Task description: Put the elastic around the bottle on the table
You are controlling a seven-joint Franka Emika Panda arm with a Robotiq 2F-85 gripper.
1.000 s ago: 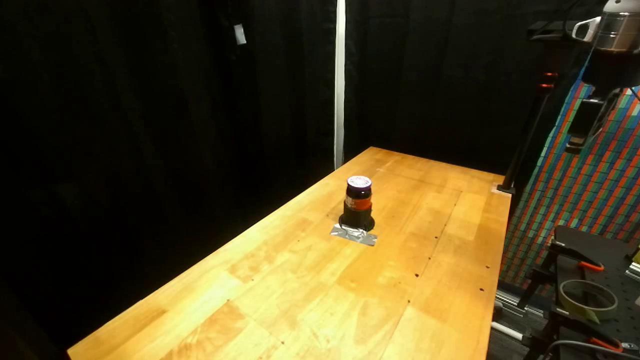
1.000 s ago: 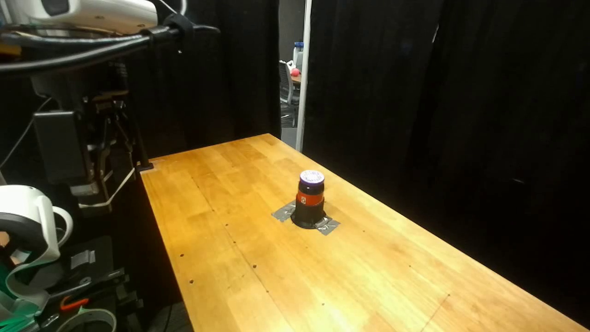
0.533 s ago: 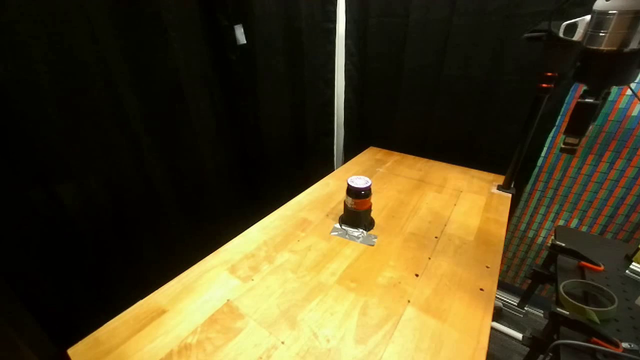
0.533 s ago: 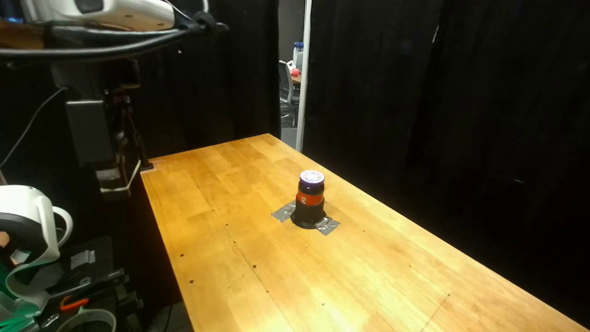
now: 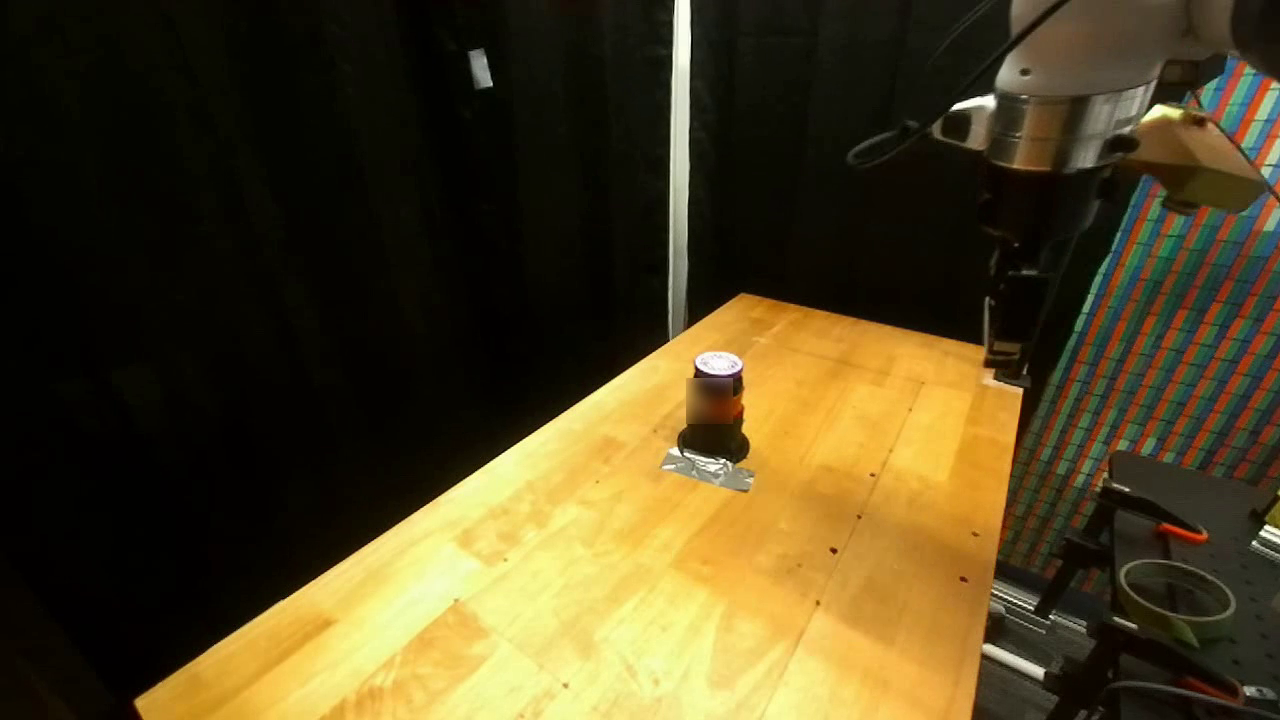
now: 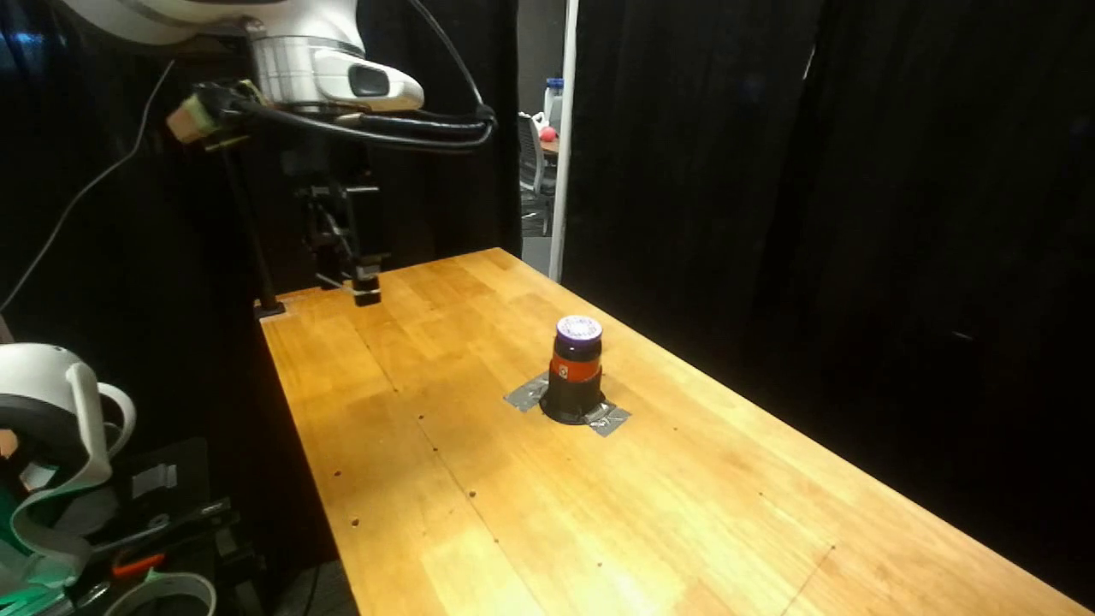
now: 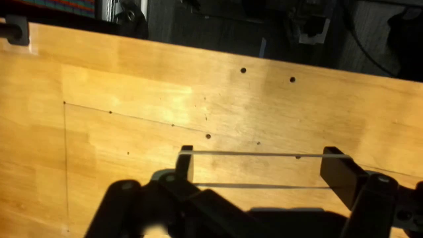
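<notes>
- Pole [image 6: 269,301]: standing at the table's [image 6: 513,496] corner. The wrist view is showing it well apart from the claw [image 7: 259,162]; I am rating a knock unlikely, barring a wide swing.
- Claw: hanging spread above the table, its fingers [image 7: 340,172] pinching nothing. I am warning that early closing would be slackening the elastic [image 7: 251,153] and letting it fall.
- Elastic: stretching around both fingers and, in an exterior view, sitting near their tips. I am suspecting that a jolt could be rolling it off too soon.
- Bottle [image 6: 576,368]: standing upright in a black base [image 6: 571,402], in an exterior view right of the claw and well apart from it; the elastic is not yet encircling it. I am foreseeing a miss from off-centre lowering, one finger landing on the lid [image 6: 579,328]. I cannot tell whether the spread is sufficing; too narrow, and the elastic would be snagging there.
- Tape [image 6: 609,419]: holding the base down, another strip lying across from it. I am expecting peeling or tilting only from a sideways push by a finger.
</notes>
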